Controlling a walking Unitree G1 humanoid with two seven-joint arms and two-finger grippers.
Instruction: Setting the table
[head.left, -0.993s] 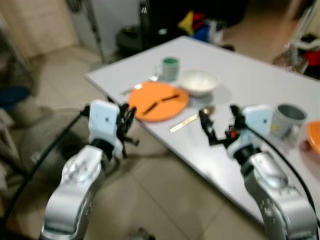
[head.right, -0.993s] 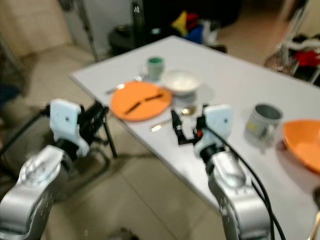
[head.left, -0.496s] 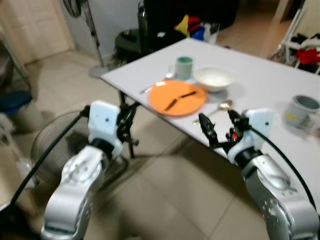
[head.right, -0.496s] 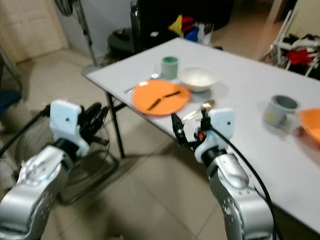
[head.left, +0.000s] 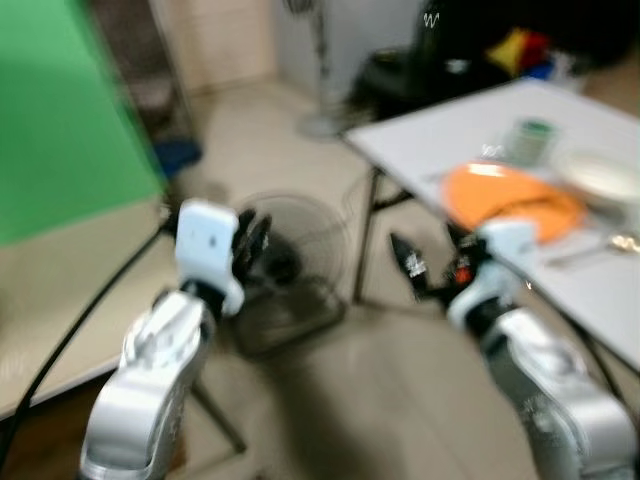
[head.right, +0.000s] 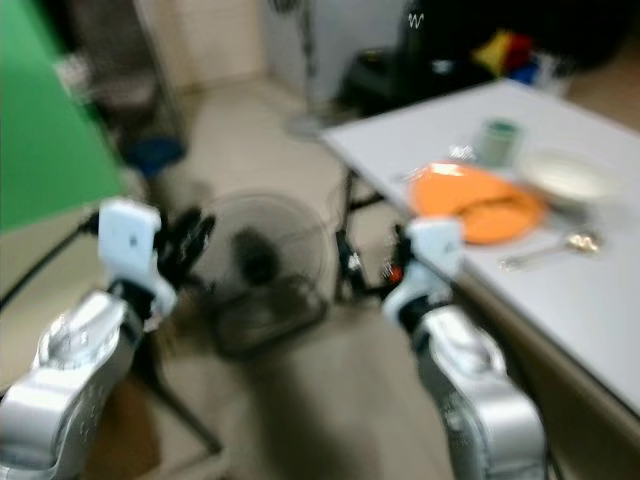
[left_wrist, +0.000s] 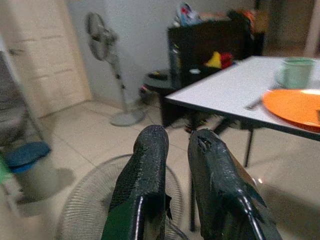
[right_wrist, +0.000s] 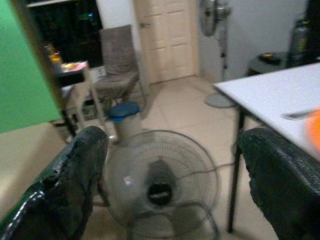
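Currently both head views are showing heavy blur. The white table (head.right: 600, 290) is sitting to the robot's right, carrying an orange plate (head.right: 478, 203) with a dark utensil lying across it, a green mug (head.right: 498, 141) behind the plate, a white bowl (head.right: 567, 176) beside it, and a spoon (head.right: 548, 249) lying in front of the bowl.

The left gripper (left_wrist: 175, 150) is hovering off the table's near corner, above a floor fan (head.left: 290, 270) standing upright on the tiles; its fingers are sitting almost together with a narrow gap, holding nothing. The right gripper (right_wrist: 172, 160) is hanging near the table edge, fingers spread wide and empty, with the floor fan showing between them.

Elsewhere: a standing fan (left_wrist: 107, 55) against the back wall, a green panel (head.left: 60, 110) at the robot's left, a grey chair (right_wrist: 119, 65), and a blue-lidded bin (right_wrist: 125, 117) near a cream door (right_wrist: 170, 35).
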